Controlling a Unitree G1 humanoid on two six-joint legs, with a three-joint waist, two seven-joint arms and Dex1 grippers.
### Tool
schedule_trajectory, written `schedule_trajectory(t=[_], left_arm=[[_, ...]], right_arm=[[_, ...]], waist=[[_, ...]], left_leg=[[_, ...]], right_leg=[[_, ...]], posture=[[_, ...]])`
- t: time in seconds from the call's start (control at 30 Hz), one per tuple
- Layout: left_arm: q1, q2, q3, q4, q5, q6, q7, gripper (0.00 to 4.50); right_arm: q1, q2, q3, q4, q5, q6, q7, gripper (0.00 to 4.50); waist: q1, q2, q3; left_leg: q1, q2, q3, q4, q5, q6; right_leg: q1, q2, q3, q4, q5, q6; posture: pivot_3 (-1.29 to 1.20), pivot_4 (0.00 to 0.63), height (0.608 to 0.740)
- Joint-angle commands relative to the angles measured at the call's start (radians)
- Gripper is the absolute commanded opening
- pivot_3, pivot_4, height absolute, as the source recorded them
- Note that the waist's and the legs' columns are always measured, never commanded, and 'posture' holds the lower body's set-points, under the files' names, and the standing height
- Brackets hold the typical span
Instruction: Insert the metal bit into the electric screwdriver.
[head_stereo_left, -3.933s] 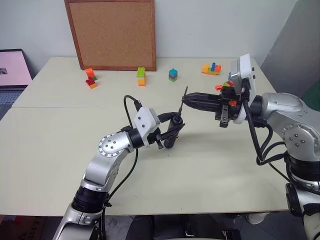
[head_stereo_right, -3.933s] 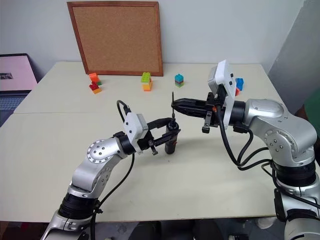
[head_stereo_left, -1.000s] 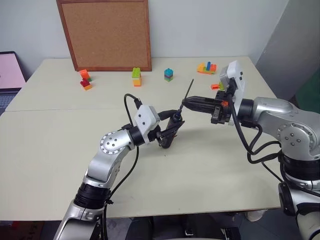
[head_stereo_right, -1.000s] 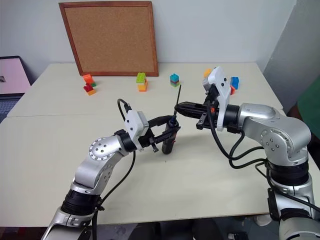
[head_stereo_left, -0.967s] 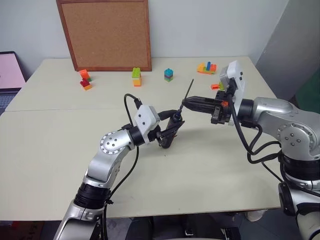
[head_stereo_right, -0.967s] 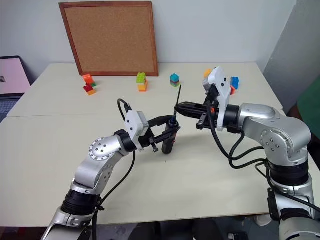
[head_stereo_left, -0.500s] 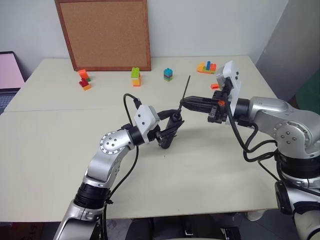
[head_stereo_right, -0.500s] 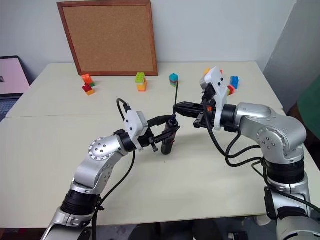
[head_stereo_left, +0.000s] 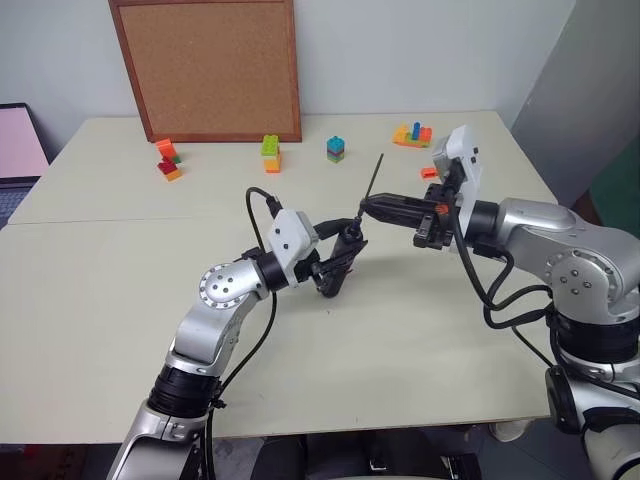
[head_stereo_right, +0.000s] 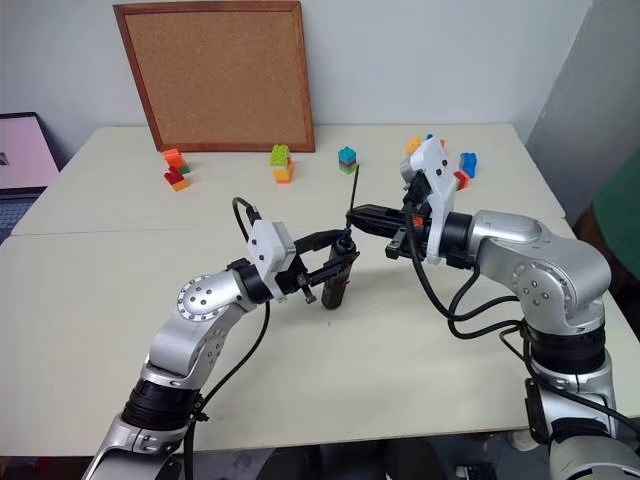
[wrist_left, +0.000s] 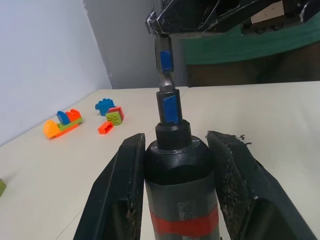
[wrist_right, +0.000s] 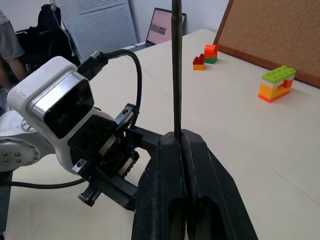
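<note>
Since a second ago nothing has shifted. Left tool (head_stereo_left: 341, 252) stays clamped on the electric screwdriver (wrist_left: 177, 172), upright above the surface (head_stereo_left: 420, 330). Right tool (head_stereo_right: 352, 215) stays clamped on the metal bit (wrist_right: 176, 65), whose lower end meets the screwdriver's tip; insertion depth is unclear.

The place looked like a robot lab or a test room in an office. Two plain pale tables (head_stereo_left: 100, 300) stood pushed together by a bare white wall. A cork board (head_stereo_left: 210, 65) leaned on the wall. Little stacks of toy bricks (head_stereo_left: 270, 152) sat on the far side. A laptop (head_stereo_left: 20, 150) stood open at the side, and a white board with holes (wrist_right: 100, 25) stood behind.
</note>
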Motion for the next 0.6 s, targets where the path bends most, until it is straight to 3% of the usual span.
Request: schedule_trajectory(t=[0.03, 0.43, 0.6], left_arm=[[-0.004, 0.017, 0.069, 0.003, 0.036, -0.004, 0.068, 1.58], [0.003, 0.024, 0.056, -0.009, 0.045, 0.0, 0.059, 1.58], [0.005, 0.025, 0.049, -0.013, 0.045, 0.003, 0.055, 1.58]], right_arm=[[0.053, 0.033, 0.112, -0.034, 0.023, 0.042, 0.015, 0.0], [0.039, 0.02, 0.137, -0.063, -0.016, 0.01, 0.034, 0.0], [0.015, 0.011, 0.115, -0.081, -0.017, -0.019, 0.038, 0.97]], waist=[[0.0, 0.0, 0.0], [0.0, 0.0, 0.0], [0.0, 0.0, 0.0]], left_leg=[[0.0, 0.0, 0.0, 0.0, 0.0, 0.0], [0.0, 0.0, 0.0, 0.0, 0.0, 0.0], [0.0, 0.0, 0.0, 0.0, 0.0, 0.0]], right_leg=[[0.0, 0.0, 0.0, 0.0, 0.0, 0.0], [0.0, 0.0, 0.0, 0.0, 0.0, 0.0], [-0.001, 0.0, 0.0, 0.0, 0.0, 0.0]], posture=[[0.0, 0.15, 0.74], [0.0, 0.15, 0.74], [0.0, 0.15, 0.74]])
